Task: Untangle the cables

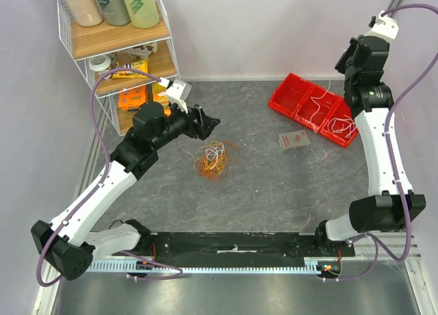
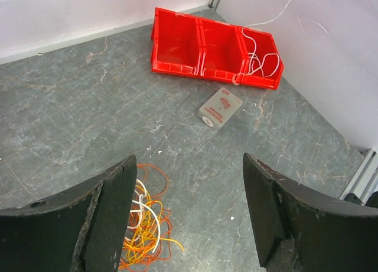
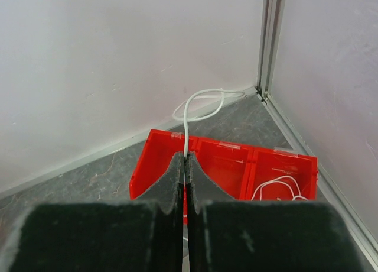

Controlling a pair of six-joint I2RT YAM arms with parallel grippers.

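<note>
The cables [image 1: 211,159] lie as a fist-sized tangle of orange, yellow and white wires mid-table. They also show in the left wrist view [image 2: 144,224], beside and partly behind my left finger. My left gripper [image 1: 209,125] [image 2: 189,161] is open and empty, hovering well above and behind the tangle. My right gripper [image 1: 344,60] [image 3: 185,158] is raised high over the red bins [image 3: 224,165] and shut on a single white cable [image 3: 188,115], which loops upward past the fingertips. Another white cable [image 3: 277,186] [image 2: 257,59] lies in the end compartment.
The red three-compartment bins [image 1: 295,96] stand at the back right near the wall corner. A small grey-and-red card [image 1: 294,140] [image 2: 220,106] lies flat in front of them. A wire shelf [image 1: 120,51] with bottles and packets stands at the back left.
</note>
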